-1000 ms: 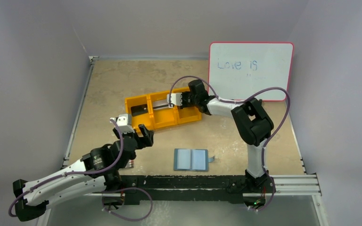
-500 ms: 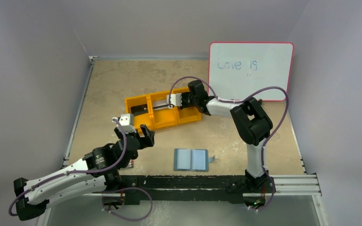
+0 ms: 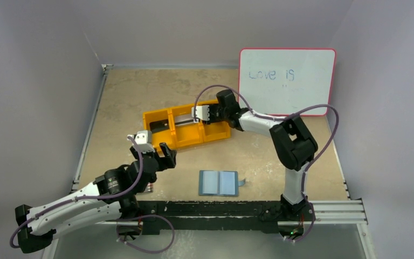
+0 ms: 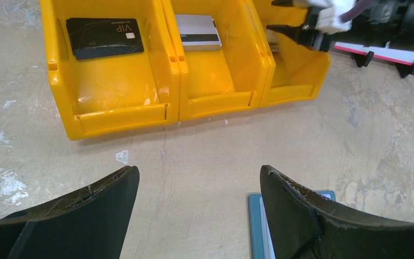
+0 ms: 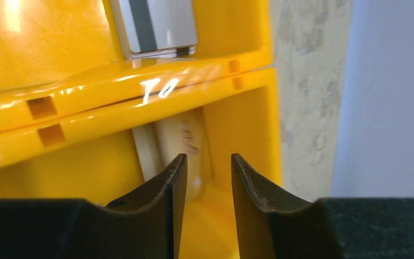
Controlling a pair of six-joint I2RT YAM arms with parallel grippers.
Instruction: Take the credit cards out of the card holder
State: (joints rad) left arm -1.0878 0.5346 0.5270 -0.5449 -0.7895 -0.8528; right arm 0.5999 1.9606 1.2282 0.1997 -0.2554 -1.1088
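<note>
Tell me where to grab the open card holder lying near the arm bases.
Probably its right edge, by the snap tab, coming in low from the right: the card holder lies flat and open, so only an edge offers anything to pinch.

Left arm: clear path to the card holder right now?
Probably yes. The left pincer hangs open just beside the card holder, which lies flat and open with bare table between; the right pincer is off at the orange bin.

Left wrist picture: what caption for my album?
Open left gripper faces an orange bin holding a black card and a silver card.
</note>
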